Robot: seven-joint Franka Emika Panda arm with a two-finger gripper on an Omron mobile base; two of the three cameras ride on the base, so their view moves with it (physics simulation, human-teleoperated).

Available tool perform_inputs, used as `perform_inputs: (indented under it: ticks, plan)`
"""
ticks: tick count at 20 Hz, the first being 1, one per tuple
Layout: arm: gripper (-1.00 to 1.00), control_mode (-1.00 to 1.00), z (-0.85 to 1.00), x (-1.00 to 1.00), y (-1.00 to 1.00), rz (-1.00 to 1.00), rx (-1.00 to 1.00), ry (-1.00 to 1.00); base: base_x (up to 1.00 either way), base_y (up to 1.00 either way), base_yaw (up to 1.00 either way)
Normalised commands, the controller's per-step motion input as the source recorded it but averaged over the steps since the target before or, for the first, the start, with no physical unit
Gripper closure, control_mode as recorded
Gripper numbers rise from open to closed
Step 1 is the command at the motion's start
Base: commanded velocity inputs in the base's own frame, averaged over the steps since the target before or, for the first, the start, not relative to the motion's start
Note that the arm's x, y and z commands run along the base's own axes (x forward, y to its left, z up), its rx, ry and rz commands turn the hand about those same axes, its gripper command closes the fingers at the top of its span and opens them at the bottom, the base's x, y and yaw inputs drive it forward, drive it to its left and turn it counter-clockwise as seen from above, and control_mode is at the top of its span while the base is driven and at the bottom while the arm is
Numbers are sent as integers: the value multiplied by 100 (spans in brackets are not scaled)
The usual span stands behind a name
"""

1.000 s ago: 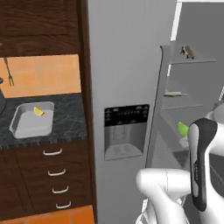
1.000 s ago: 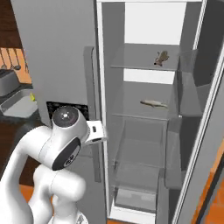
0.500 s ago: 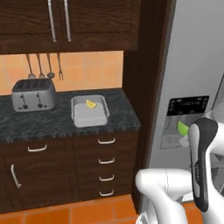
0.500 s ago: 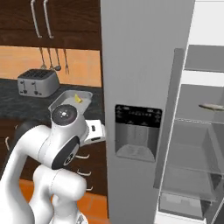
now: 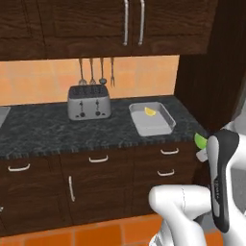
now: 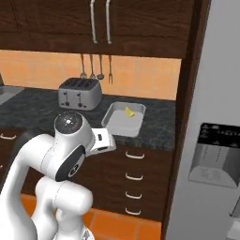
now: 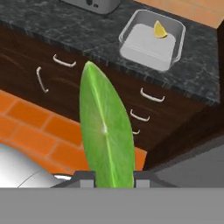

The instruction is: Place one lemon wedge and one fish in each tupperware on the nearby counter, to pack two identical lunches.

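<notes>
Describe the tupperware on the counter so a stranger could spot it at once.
On the black speckled counter, look right of the silver toaster, near the counter's right end. The tupperware is a clear, shallow rectangular tub there, and the yellow lemon wedge inside it sets it apart.

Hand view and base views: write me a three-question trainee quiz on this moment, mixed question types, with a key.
1. True or false: the gripper is shut on a green wedge.
2. What already lies in the clear container on the counter?
A. a fish
B. a yellow lemon wedge
C. a fork
3. Fill in: to the left of the container in the left base view stands a silver ______.

Key:
1. True. The wedge stands up between the two dark finger tips.
2. B
3. toaster
</notes>
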Motion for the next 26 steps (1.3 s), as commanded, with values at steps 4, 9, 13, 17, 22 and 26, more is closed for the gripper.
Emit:
perform_inputs:
  ticks: [4,9,13,17,22,26]
  plan:
    - [100,100,0,0,0,0,0,0,63,100,0]
    - [100,100,0,0,0,0,0,0,65,100,0]
    - [100,100,0,0,0,0,0,0,59,100,0]
    - [100,100,0,0,0,0,0,0,48,100,0]
    - [100,100,0,0,0,0,0,0,50,100,0]
    - [100,100,0,0,0,0,0,0,61,100,0]
